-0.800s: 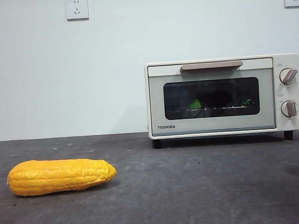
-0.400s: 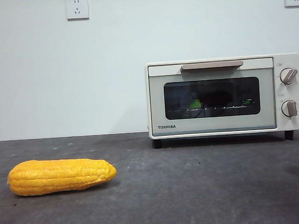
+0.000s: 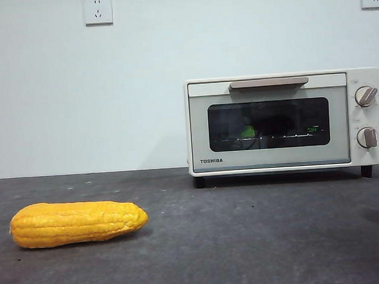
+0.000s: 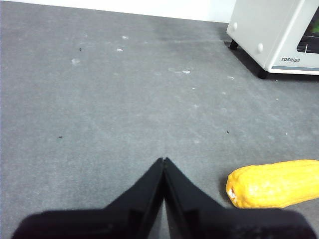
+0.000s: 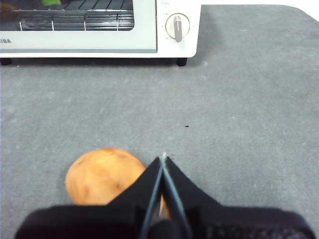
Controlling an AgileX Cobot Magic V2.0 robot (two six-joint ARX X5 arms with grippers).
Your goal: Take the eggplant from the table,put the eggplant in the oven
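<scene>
Eggplant (image 3: pixel 247 132) was already inside the oven (image 3: pixel 283 121): green cap and a dark body showed through the glass door on the wire rack, left of centre. Door looked shut, handle (image 3: pixel 268 83) up against the top panel. Nothing purple lay on the worktop (image 3: pixel 247 241).

Judged step: placement done, task at or near its end. Both arms waited clear of the oven, out of the front view.

Left gripper (image 4: pixel 163 160): fingers pressed together, holding nothing, above bare worktop with the corn cob (image 3: pixel 77 222) just beside it. Right gripper (image 5: pixel 163 157): fingers pressed together, empty, over the edge of a round orange-brown item (image 5: pixel 103 175), maybe a potato; only a sliver of it showed in the front view.

Next move, as I read it: little left beyond confirming the door is fully latched and keeping both arms parked. Corn and the round item need no handling.
</scene>
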